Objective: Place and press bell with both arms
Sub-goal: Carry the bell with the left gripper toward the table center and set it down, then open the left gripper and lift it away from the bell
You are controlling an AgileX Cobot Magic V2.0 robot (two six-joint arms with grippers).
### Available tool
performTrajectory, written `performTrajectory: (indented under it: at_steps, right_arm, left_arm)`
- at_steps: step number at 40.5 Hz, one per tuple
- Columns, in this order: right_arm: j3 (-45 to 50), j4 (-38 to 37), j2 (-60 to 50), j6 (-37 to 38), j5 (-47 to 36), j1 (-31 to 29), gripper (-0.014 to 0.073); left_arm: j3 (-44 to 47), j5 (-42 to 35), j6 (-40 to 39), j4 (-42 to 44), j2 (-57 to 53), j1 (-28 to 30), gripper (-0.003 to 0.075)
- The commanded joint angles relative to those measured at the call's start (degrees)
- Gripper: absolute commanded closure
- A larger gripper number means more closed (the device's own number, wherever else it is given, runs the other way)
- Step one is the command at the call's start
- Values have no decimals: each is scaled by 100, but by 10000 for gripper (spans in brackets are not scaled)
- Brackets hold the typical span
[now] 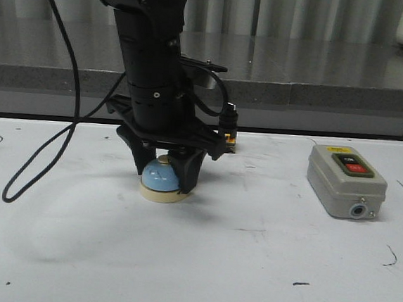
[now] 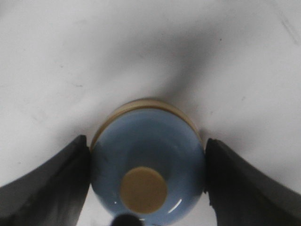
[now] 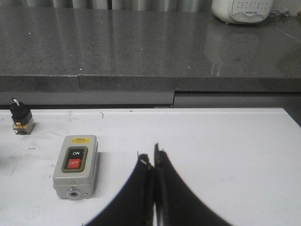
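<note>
1. On the left of the front view, the left pincer (image 1: 166, 170) reaches straight down and straddles the bell (image 1: 161, 178), which sits with its base on the white surface (image 1: 248, 268). The wrist view shows a dark finger against each flank of the dome, and the pincer is opening to let go of the bell.
2. The bell (image 2: 146, 167) lies directly between those fingers, its axis upright. It looks whole: glossy light-blue dome, cream knob on top, cream round base.
3. Behind it stands a small black-and-yellow switch (image 1: 229, 136).
4. Further right rests the grey switch box (image 1: 345, 181).
5. The right pincer (image 3: 152, 167) has its tips pressed together, empty, hovering near the switch box and well apart from the bell. The left arm is clearly nearer.
</note>
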Motion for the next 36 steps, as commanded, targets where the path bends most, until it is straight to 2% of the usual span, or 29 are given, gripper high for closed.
performTrajectory:
  at_steps: [1,3,6,15,18,21,26,29,32,36]
  right_arm:
    - [-214,-35,93,-17,-428,-31,661]
    - [-214,-35,93,-17,-428,-31,661]
    - [-214,-35,93,-17,-428,-31,661]
    - [-214,-35,93,-17,-428,-31,661]
    - [-214,-35,93,-17,-428,-31,661]
    - [-214,-35,93,-17,-428,-31,661]
    - [-214,-35,93,-17,-428,-31,661]
    - [-214,-35,93,-17,-428,-31,661]
    - [-214,-35,93,-17,-428,-31,661]
    - [-214,-35,93,-17,-428,-31,661]
  left_arm:
    - [-165,-244,-3,-131,-298,-48,215]
    - [-165,-244,-3,-131,-298,-48,148]
    - [-165,-180,-3,-131,-310,-48,110]
    - [-165,-74,-3,-121,-781,-37,111]
    - [-142,-47,63,-121,-1041,26,134]
    - [-38,-47,63,-107,-1344,113,218]
    - [281,-111,63,-107,-1915,379,472]
    - [552,-174,63,-107,-2239,607,598]
    - [904,-275,63,-107,-2573,881,686]
    - [1509,-449,-20,-107,-3083,1311,723]
